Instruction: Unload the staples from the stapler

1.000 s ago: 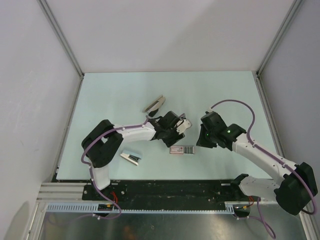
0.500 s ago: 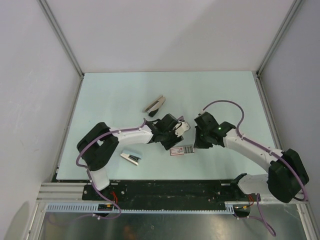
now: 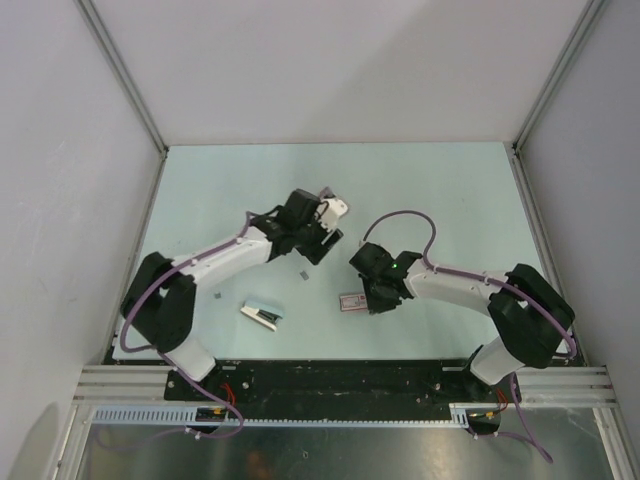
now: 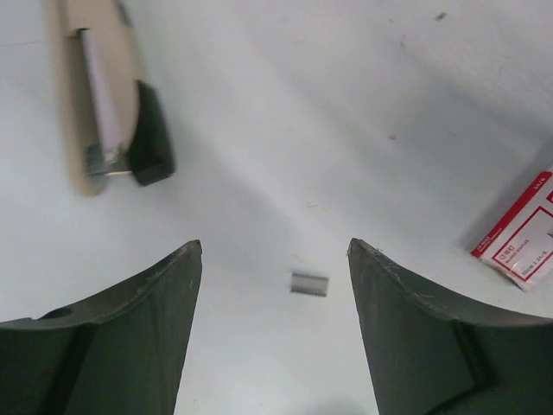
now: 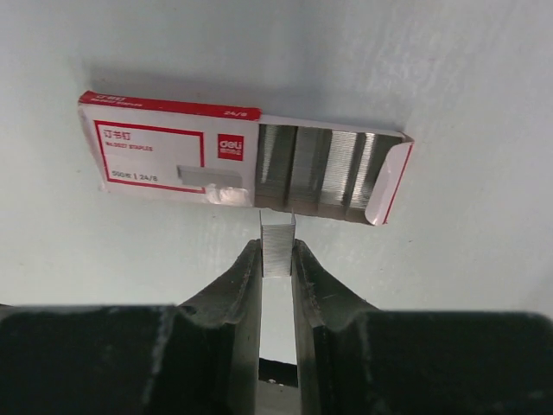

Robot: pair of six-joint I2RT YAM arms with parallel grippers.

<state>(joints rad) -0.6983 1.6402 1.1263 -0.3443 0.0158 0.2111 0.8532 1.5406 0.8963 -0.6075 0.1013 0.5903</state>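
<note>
The stapler [image 4: 104, 86] is beige with a black end and lies at the top left of the left wrist view; in the top view my left gripper hides most of it. My left gripper [image 4: 275, 246] [image 3: 318, 240] is open and empty, above a short loose strip of staples [image 4: 309, 284] [image 3: 303, 272] on the table. The red-and-white flat piece is a staple box [image 5: 173, 156] [image 3: 350, 300], its right end open on several strips [image 5: 320, 177]. My right gripper [image 5: 276, 246] [image 3: 378, 300] is shut on a strip of staples [image 5: 278, 233] just in front of the open box.
A small light-blue, white and black piece [image 3: 264, 314] lies near the front left of the table. A tiny grey bit [image 3: 219, 296] lies left of it. A corner of the staple box [image 4: 523, 246] shows at the right edge of the left wrist view.
My left gripper has moved back and left, away from the box and towards the stapler. My right gripper has moved left and now stands over the box's open right end.
</note>
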